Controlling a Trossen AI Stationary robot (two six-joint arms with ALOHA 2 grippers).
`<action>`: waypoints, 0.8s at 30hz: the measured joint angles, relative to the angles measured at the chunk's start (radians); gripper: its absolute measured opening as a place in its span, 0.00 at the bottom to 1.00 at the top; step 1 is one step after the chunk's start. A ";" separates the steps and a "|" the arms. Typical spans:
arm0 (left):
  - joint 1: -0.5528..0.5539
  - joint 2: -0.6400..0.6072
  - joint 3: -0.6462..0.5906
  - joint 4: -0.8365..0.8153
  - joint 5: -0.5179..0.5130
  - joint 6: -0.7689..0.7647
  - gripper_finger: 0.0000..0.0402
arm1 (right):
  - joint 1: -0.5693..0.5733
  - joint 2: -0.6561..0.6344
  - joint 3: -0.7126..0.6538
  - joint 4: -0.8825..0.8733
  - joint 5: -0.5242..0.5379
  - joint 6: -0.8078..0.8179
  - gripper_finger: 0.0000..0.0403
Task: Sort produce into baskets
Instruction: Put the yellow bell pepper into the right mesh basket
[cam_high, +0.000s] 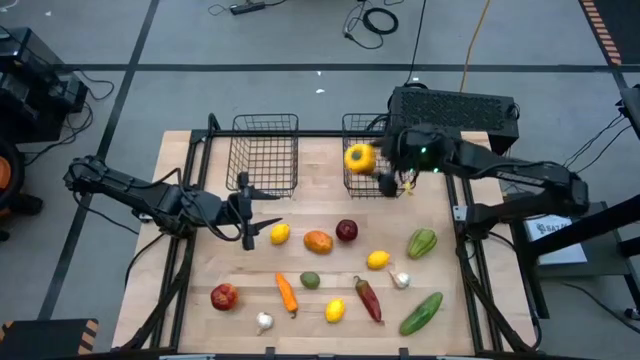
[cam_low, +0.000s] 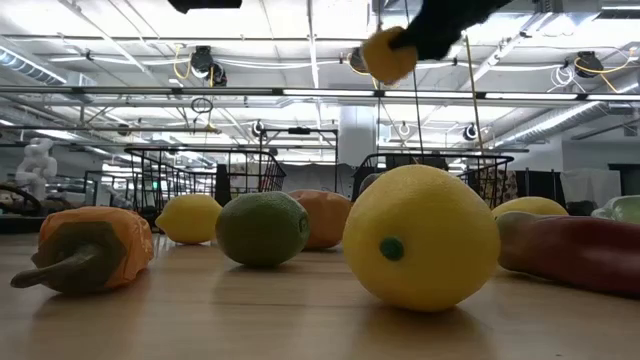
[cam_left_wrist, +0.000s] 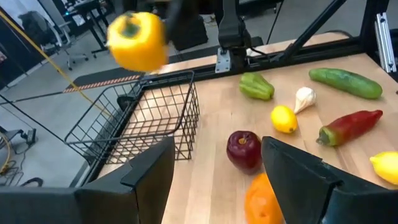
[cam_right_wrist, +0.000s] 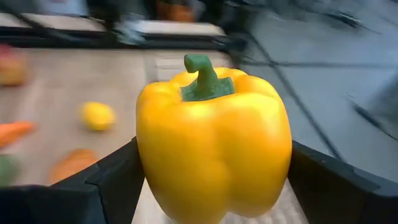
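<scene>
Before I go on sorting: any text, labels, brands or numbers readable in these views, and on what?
None can be read.
White label on the frame right of the table: print too small to read.
Produce, baskets, and both arms: no markings seen.

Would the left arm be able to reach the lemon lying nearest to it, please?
Probably yes. The left gripper hangs open and empty well above the table; the mango lies on the lemon's far side.
</scene>
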 joint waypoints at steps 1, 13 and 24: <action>0.000 0.000 0.000 -0.008 0.000 0.000 0.61 | -0.026 -0.012 -0.010 -0.004 0.020 0.002 0.83; 0.000 0.000 0.000 -0.029 0.001 -0.003 0.61 | -0.226 0.019 -0.374 0.408 0.039 0.177 0.83; 0.000 0.000 0.000 -0.025 0.002 -0.002 0.61 | -0.226 0.202 -0.438 0.594 0.073 0.282 0.83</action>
